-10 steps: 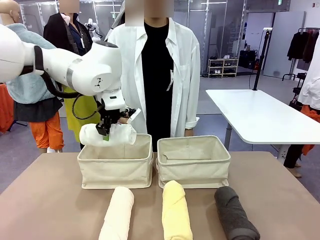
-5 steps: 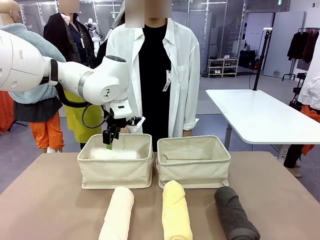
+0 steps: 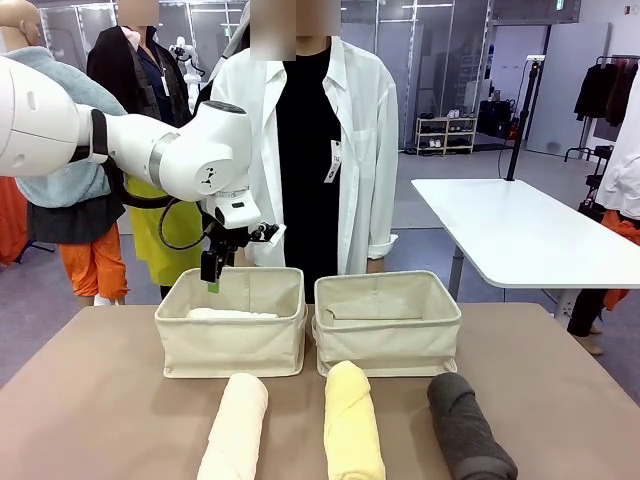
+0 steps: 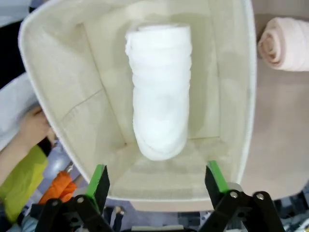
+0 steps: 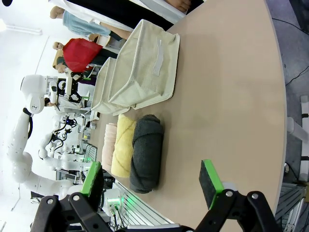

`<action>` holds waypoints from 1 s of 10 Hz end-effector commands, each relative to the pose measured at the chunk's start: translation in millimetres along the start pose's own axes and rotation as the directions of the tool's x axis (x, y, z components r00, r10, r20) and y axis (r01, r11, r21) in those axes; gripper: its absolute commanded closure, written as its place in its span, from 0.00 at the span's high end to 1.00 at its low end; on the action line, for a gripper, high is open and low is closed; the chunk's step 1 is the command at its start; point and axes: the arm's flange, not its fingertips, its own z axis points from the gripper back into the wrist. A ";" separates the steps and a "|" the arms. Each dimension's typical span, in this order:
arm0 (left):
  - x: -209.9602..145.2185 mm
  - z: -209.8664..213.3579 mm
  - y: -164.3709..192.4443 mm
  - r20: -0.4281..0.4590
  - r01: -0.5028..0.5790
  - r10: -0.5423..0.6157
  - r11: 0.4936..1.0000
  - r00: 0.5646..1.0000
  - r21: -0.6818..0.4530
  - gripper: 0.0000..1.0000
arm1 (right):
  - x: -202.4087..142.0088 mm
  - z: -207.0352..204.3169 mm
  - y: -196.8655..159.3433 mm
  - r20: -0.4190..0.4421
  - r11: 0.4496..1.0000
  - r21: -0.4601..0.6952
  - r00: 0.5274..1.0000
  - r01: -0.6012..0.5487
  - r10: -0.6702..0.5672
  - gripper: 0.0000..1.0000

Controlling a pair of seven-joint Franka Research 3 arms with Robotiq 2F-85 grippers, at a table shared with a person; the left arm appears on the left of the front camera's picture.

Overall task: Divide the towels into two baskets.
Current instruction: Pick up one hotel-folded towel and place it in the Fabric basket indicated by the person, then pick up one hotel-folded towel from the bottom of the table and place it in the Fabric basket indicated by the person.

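My left gripper hangs open just above the left basket. The white towel lies inside that basket. From the left wrist view, the white towel rests lengthwise on the basket's floor, apart from the open left gripper. The right basket stands beside it. In front of the baskets lie the cream towel, the pale yellow towel and the dark grey towel. My right gripper is open and holds nothing, hovering off the table near the dark grey towel.
A person in a white coat stands right behind the baskets, with one hand by the left basket's far wall. A white table stands behind on the right. Bare tabletop lies to the right of the towels.
My left gripper opened and let go of the white towel, which dropped into the left basket. The gripper stayed above the rim.
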 end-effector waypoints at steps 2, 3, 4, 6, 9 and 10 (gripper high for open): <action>7.4 -5.4 0.4 -0.007 0.026 -0.026 1.000 1.000 -0.002 1.00 | -0.5 2.1 1.9 0.004 1.000 0.003 1.000 -0.007 0.007 1.00; 7.4 -5.4 0.4 -0.007 0.026 -0.026 1.000 1.000 -0.002 1.00 | -0.5 2.1 1.9 0.004 1.000 0.003 1.000 -0.007 0.007 1.00; 7.4 -5.4 0.4 -0.007 0.026 -0.026 1.000 1.000 -0.002 1.00 | -0.5 2.1 1.9 0.004 1.000 0.003 1.000 -0.007 0.007 1.00; 7.4 -5.4 0.4 -0.007 0.026 -0.026 1.000 1.000 -0.002 1.00 | -0.5 2.1 1.9 0.004 1.000 0.003 1.000 -0.007 0.007 1.00; -10.2 16.4 -4.0 0.021 -0.020 0.021 0.999 1.000 -0.047 1.00 | -0.5 2.1 1.9 0.004 1.000 0.003 1.000 -0.007 0.007 1.00; -31.4 33.3 -13.9 0.092 -0.071 0.079 0.994 0.993 -0.088 1.00 | -0.5 2.1 1.9 0.004 1.000 0.003 1.000 -0.007 0.007 1.00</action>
